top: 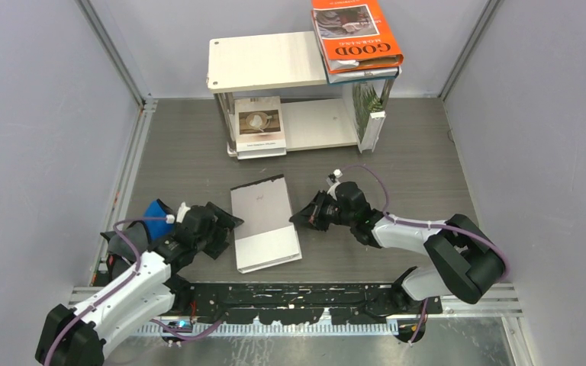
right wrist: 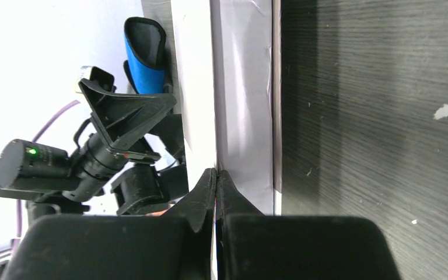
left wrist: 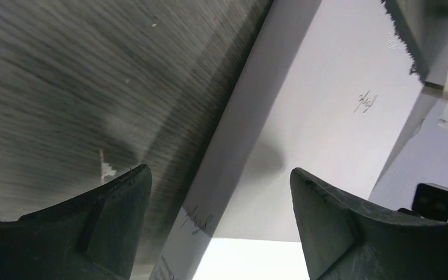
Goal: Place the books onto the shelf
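A: Eyes on the plain grey-white book [top: 264,221]: flat on the counter [top: 404,175], dead centre, cover up. Long axis near-to-far, far end leaning a touch left. Short edges facing the arm bases and the shelf [top: 263,62].

B: And the jaws?

A: Left gripper [left wrist: 217,171] low at the book's left long edge, jaws spread wide. One finger over the wood grain, the other over the cover, edge running between them. Nothing pinched.

B: Right gripper [right wrist: 216,174] at the opposite long edge, jaws pressed tight together, tips right at the book's side. Touching or just short? Cannot tell.

A: Room to move?

B: Bare dark counter between the book's far edge and the shelf. Small blue object [top: 155,212] tucked behind the left gripper, apart from the book.

A: Up on the shelf: orange "GOOD" book [top: 357,34] flat atop a second book [top: 366,74] at the right end of the top board, hanging past the board's right edge. Left stretch of that board bare.

B: Lower board: beige book with the cup photo [top: 259,126] lying flat at the left, near edge poking out past the front. White palm-leaf book [top: 369,113] standing on edge at the right end, leaning by the legs.
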`<control>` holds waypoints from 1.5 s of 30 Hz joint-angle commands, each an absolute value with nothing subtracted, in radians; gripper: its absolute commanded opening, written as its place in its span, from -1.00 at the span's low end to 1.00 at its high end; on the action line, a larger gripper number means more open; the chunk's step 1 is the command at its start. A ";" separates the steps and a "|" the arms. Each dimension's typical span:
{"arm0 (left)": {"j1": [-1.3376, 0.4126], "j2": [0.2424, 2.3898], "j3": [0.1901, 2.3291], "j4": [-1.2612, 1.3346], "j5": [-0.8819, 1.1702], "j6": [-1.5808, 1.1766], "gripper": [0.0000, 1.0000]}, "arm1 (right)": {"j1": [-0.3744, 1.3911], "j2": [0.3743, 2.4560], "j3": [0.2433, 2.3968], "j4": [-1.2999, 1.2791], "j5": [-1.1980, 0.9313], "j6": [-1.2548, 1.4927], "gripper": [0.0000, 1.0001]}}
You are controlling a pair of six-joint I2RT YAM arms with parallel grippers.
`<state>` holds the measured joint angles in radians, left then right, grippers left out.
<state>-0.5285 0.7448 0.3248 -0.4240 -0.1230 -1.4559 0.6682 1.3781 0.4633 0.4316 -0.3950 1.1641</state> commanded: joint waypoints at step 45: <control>-0.606 0.860 0.242 0.225 -0.153 -1.586 0.21 | 0.632 1.521 0.456 0.781 -0.514 1.500 -0.98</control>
